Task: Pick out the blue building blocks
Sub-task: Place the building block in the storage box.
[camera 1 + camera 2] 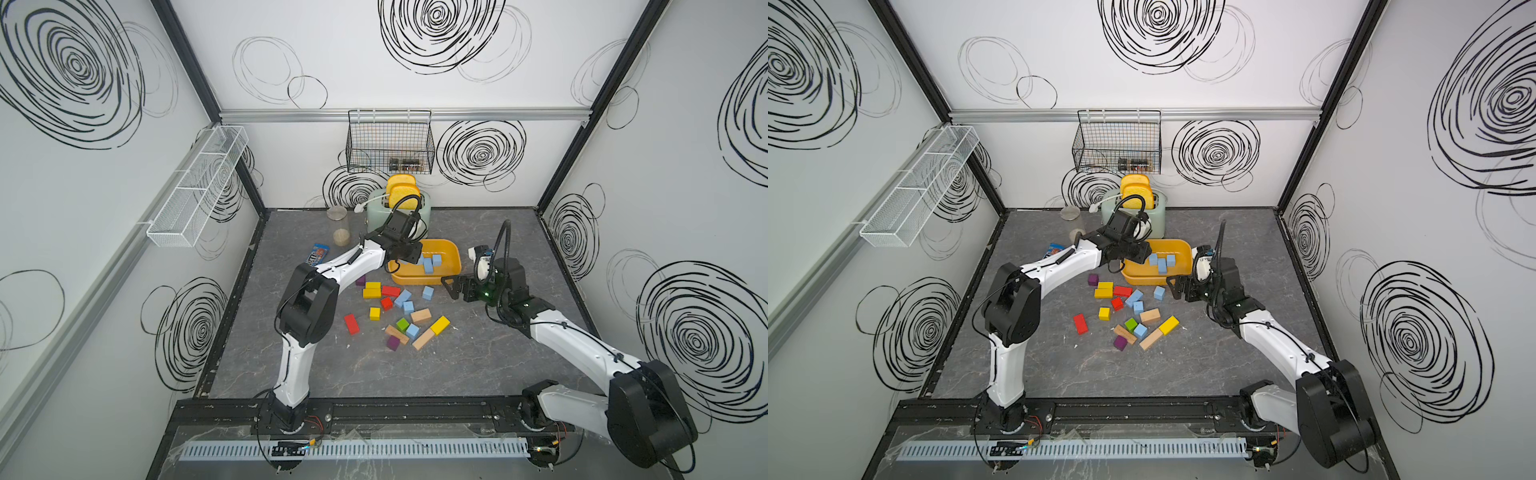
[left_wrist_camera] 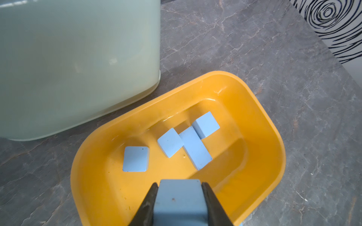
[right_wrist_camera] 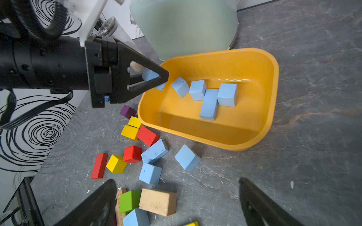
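Blue building blocks (image 3: 227, 94), matte pale blue with dark specks: my left gripper (image 2: 179, 185) pinches one block (image 2: 180, 203) over the left end of the yellow tub (image 3: 254, 64). Four lie inside, the oblong brick (image 3: 209, 104) flat, long axis front to back. Four more sit loose on the table (image 3: 293, 156), one loose brick (image 3: 154, 151) lying diagonal. My right gripper (image 3: 176, 180) hangs spread wide, holding nothing.

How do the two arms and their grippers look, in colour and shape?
The left arm and right arm have white shells between bulky black joint housings, with thin black cables along them. The left gripper and right gripper are black, with triangular open-frame fingers. A black ribbed hose arches over each wrist.
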Robot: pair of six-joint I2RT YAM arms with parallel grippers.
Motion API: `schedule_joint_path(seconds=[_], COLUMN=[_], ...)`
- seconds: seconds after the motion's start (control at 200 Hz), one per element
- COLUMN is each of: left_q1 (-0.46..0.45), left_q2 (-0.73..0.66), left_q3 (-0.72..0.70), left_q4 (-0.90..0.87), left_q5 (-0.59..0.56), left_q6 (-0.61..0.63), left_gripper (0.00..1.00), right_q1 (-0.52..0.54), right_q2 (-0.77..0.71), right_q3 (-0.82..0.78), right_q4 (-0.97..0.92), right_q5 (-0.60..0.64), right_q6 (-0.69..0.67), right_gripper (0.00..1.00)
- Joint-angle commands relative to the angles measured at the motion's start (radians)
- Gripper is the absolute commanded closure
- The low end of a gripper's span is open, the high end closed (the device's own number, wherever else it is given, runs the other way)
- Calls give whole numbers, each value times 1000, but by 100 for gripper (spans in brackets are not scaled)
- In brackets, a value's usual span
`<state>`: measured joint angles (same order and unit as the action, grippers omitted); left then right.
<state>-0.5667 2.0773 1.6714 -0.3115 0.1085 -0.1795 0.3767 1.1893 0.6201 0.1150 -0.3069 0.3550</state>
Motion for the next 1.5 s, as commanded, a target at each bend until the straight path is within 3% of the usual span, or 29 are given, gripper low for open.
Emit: schedule_joint_path(seconds=[0.0,0.761,1.491], left_q1=[13,42,60], left_q2=[40,196,249], left_q3=[46,120,133], left_q4=[77,163,142], left_q5=[38,25,29], left_q6=[1,-59,-77], left_gripper=[100,100,100], right_q1=[-5,-4,-6], right_q2=[11,53,59], right_q3=[36,50,57], right_q4=[26,26,28], right_q5=[18,34,30], right_q6=[-17,-30,-32], right_gripper=[2,2,2])
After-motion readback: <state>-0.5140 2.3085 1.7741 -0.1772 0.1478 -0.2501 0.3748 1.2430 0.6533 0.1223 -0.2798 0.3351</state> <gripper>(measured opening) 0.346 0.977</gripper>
